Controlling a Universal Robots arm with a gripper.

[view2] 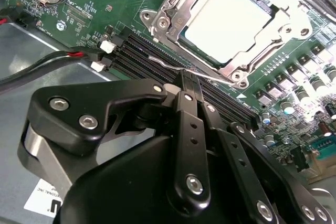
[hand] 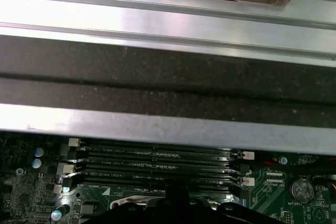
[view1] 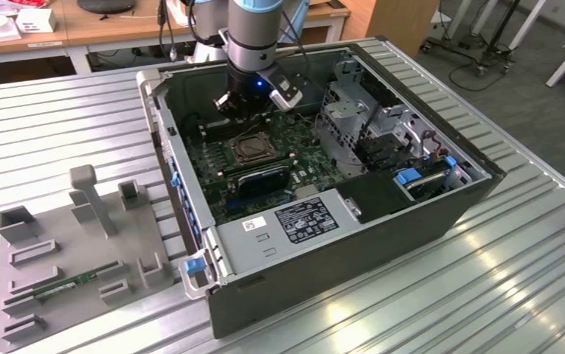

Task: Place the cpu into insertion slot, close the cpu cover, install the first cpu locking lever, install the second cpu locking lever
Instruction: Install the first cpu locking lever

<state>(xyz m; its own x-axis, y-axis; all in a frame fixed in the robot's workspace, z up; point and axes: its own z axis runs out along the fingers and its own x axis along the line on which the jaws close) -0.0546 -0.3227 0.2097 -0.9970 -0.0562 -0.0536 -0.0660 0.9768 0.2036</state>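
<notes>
Just ahead of the gripper [view2: 190,80]: cpu [view2: 231,17] seated in the insertion slot, cpu cover [view2: 168,19] closed over it. Fingers pinched together against a thin locking lever [view2: 173,65], apparently to press it.

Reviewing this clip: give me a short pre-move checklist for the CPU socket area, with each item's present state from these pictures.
1. cpu seated in the insertion slot: ok, its pale face lies flat inside the frame.
2. cpu cover closed over the chip: ok, the silver plate lies flat around it.
3. locking lever latched: cannot tell; the thin wire rod runs beside the socket by the gripper's tip.
4. gripper at the lever: ok, its tip sits against the rod.
5. memory slots clear of the gripper: no, its fingers are over the slots beside the socket.
</notes>
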